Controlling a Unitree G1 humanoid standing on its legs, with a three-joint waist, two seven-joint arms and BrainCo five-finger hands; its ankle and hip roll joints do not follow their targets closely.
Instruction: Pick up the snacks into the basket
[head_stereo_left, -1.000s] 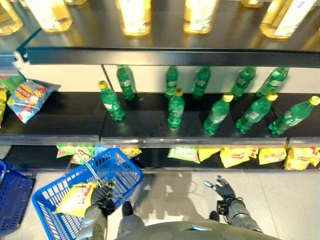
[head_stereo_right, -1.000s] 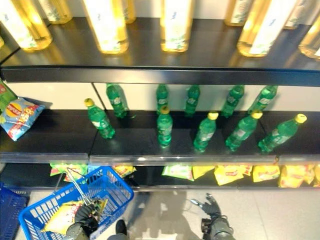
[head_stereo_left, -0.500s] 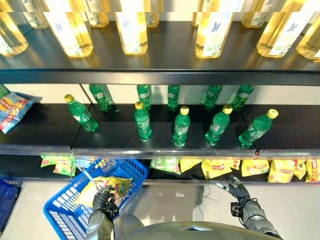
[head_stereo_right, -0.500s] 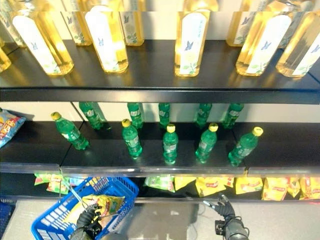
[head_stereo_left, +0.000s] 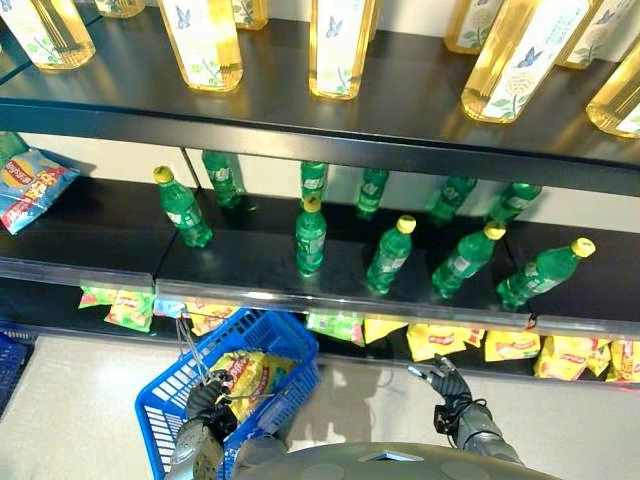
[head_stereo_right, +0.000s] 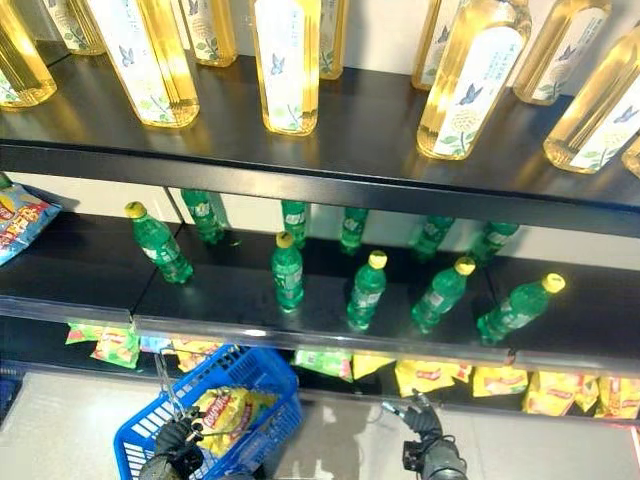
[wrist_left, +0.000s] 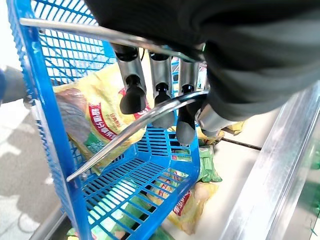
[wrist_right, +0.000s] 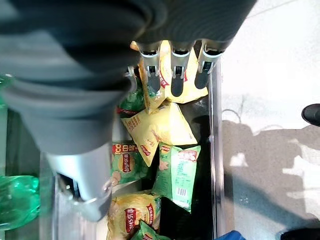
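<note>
Blue basket (head_stereo_left: 285, 340), yellow snack bag (head_stereo_left: 250, 375)

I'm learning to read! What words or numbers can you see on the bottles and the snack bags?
"Lay's" reads clearly on some snack bags.
Yellow bottles: label print too small; a butterfly picture shows.
Green bottles: labels blurred.
Bag in the basket: red print, blurred.
Green bag: a barcode, digits too small.
</note>
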